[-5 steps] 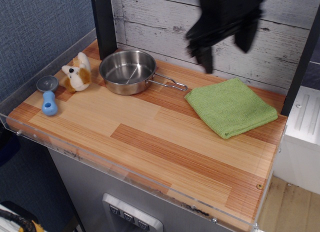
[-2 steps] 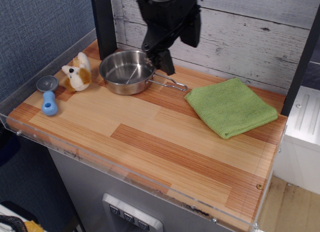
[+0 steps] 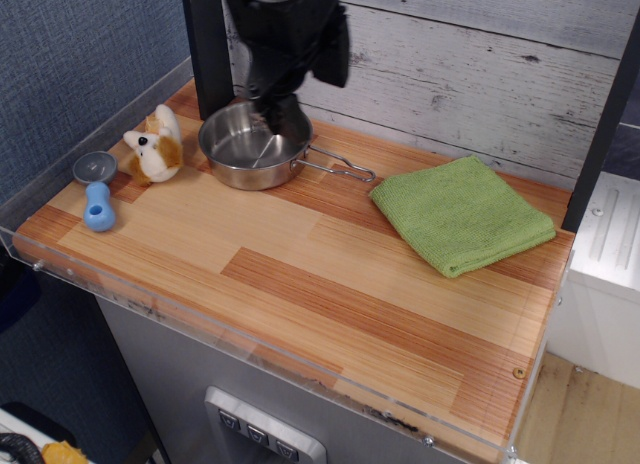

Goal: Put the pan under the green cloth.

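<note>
The pan (image 3: 245,154) is a shiny steel bowl at the back left of the wooden tabletop, with its wire-loop handle (image 3: 338,167) pointing right. The green cloth (image 3: 460,214) lies folded flat on the right side, its left corner close to the pan's handle tip. My black gripper (image 3: 277,112) hangs over the pan's far right rim, its fingertips (image 3: 283,116) some way above the rim. The dark fingers blur together, but they are open. Nothing is lifted.
A small stuffed toy animal (image 3: 153,149) and a grey scoop with a blue handle sit at the left. A clear plastic rim (image 3: 250,346) edges the table. A black post (image 3: 208,44) and a plank wall stand behind.
My gripper has swept from high above the cloth's side leftward and down, and is now over the pan's far rim. The pan and the cloth have not moved.
</note>
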